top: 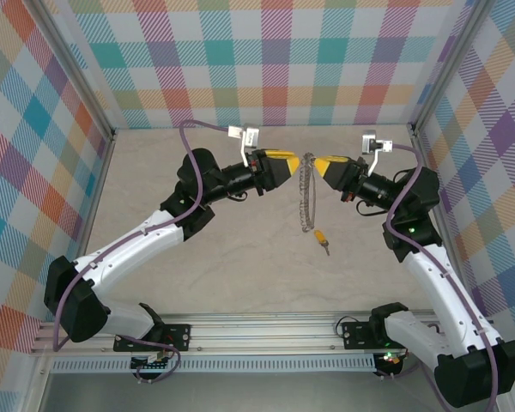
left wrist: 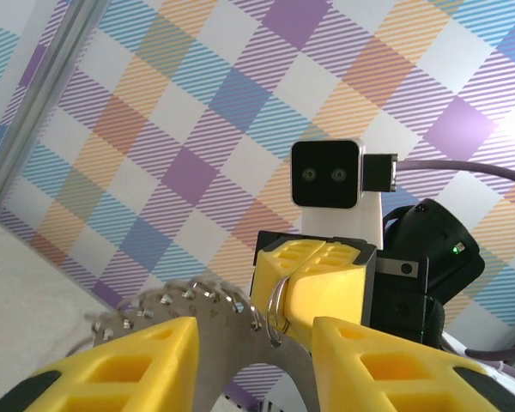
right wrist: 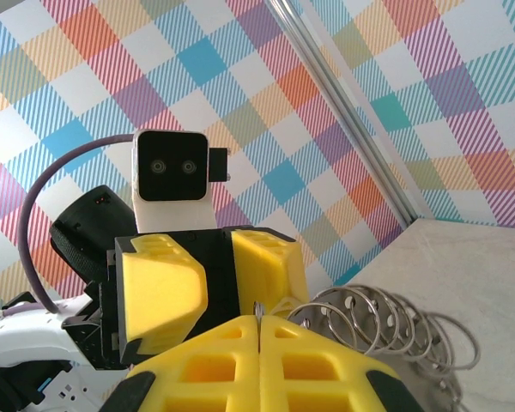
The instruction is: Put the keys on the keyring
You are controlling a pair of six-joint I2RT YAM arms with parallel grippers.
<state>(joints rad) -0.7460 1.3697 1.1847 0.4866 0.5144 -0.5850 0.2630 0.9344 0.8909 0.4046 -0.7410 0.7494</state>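
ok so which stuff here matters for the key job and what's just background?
Job: keyring, pinched by right gripper; yellow-headed key, loose on table; left gripper, open around the ring.
Background: checked walls; table; aluminium rail.

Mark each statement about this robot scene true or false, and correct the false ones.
1. The right gripper is shut on the keyring. True.
2. The left gripper has its fingers pressed together. False: they stand apart, with the keyring between them.
3. The key has a blue head. False: its head is yellow-orange.
4. The keyring sits between the two grippers. True.
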